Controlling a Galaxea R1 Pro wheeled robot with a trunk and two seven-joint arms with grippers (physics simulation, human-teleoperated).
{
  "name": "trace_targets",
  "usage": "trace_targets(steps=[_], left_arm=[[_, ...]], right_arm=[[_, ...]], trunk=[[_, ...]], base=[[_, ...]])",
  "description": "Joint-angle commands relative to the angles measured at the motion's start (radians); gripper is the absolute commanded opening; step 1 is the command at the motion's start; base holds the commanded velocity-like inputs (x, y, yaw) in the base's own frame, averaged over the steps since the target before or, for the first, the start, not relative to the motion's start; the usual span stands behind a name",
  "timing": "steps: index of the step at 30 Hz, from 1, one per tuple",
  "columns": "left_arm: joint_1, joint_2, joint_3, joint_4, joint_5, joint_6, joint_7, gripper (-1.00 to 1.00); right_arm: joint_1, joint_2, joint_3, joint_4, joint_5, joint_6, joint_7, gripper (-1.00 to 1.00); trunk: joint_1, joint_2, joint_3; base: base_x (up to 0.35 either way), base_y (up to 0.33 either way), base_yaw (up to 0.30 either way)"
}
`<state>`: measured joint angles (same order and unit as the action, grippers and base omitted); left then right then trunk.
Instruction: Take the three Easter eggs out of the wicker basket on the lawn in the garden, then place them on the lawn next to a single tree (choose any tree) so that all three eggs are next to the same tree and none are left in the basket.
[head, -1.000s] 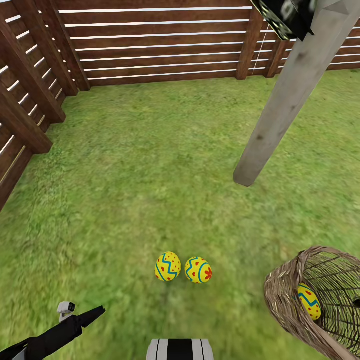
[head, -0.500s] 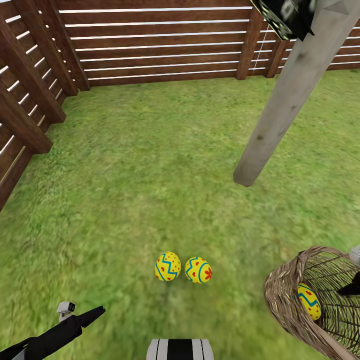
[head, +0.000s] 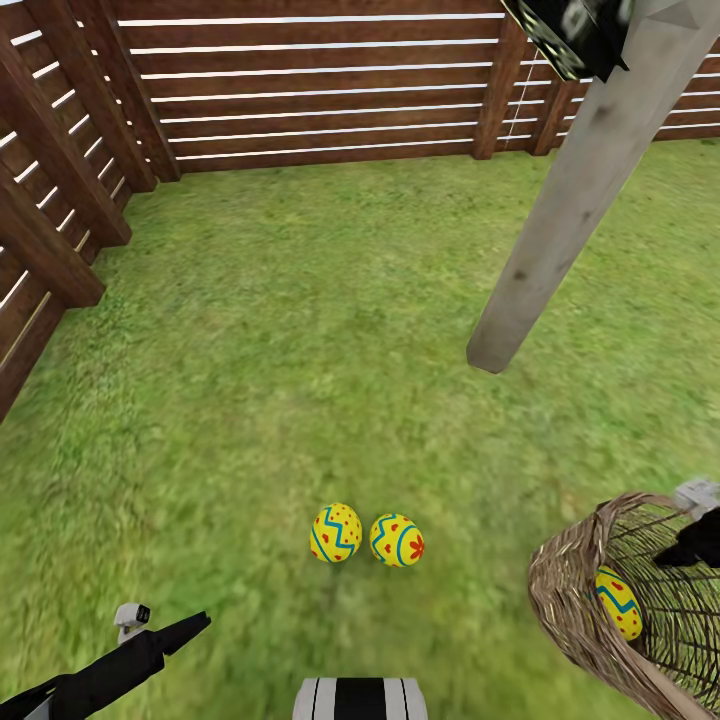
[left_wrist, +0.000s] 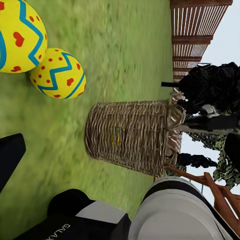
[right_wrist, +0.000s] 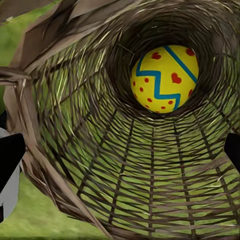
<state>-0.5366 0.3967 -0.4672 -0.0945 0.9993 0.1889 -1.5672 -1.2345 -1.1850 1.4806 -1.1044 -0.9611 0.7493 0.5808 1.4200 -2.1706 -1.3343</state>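
Two Easter eggs (head: 336, 532) (head: 397, 540) lie side by side on the lawn (head: 300, 330), a short way in front of the tree trunk (head: 570, 200); the left wrist view also has them, egg (left_wrist: 20, 35) and egg (left_wrist: 57, 72). The wicker basket (head: 570, 590) stands upright at the lower right, and the third egg (head: 618, 603) rests inside it. My right gripper (head: 672, 552) is open at the basket's mouth. Its wrist view looks down the basket (right_wrist: 75, 150) at the egg (right_wrist: 164, 77). My left gripper (head: 185, 628) hangs open low over the grass, away from the eggs.
A brown slatted wooden fence (head: 300, 90) runs along the back and the left side, meeting in a corner. Dark foliage (head: 570, 35) hangs at the top of the trunk. Open grass lies between the eggs, the trunk and the fence.
My right gripper has come in from the right edge and moved up along the basket's mouth. The eggs, the basket and my left arm have stayed put.
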Motion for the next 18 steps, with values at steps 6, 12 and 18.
trace_targets(steps=[6,12,18], left_arm=[[0.000,0.002,-0.008,0.000,0.007,0.011,-0.004,1.00],[0.000,0.002,-0.008,0.001,0.007,0.010,-0.004,1.00],[0.000,0.002,-0.008,0.001,0.007,0.010,-0.004,1.00]], right_arm=[[-0.004,0.041,0.046,0.051,-0.005,-0.025,-0.017,1.00],[-0.004,0.065,0.062,0.108,-0.006,-0.032,-0.018,1.00],[-0.004,0.078,0.105,0.139,-0.008,-0.057,-0.019,1.00]], trunk=[[0.000,0.000,-0.001],[0.019,-0.035,-0.016],[0.042,-0.077,-0.035]], base=[[0.000,0.000,0.000],[0.000,0.000,0.000],[0.000,0.000,0.000]])
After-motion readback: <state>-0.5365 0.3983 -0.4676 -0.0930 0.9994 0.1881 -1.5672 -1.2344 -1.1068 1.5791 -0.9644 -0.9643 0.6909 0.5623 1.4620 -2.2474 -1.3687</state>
